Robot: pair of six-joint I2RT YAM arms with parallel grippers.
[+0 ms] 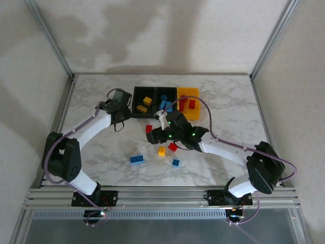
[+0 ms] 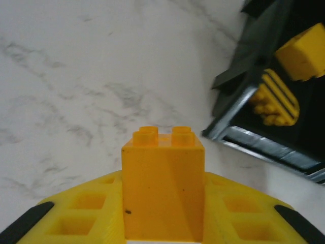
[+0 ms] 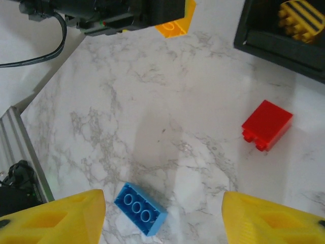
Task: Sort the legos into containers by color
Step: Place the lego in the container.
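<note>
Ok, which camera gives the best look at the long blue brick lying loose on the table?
The right wrist view. There the blue brick lies close to the camera, hollow underside up, with its tubes and edges plain to see. The top view shows it as a small blue bar, its tubes hard to make out.

White shells and black joint housings on both: left arm (image 1: 89, 128) at left of the overhead frame, right arm (image 1: 223, 151) at right. Mauve cable (image 1: 48, 157) looped along each. Black base plates (image 1: 94, 197) near the bottom edge. Two green lights (image 1: 168, 136) mid-frame. Yellow layered-print left fingers (image 2: 81, 213) with square pockets and black strips (image 2: 25, 218); yellow wedge-shaped right fingers (image 3: 274, 218).
</note>
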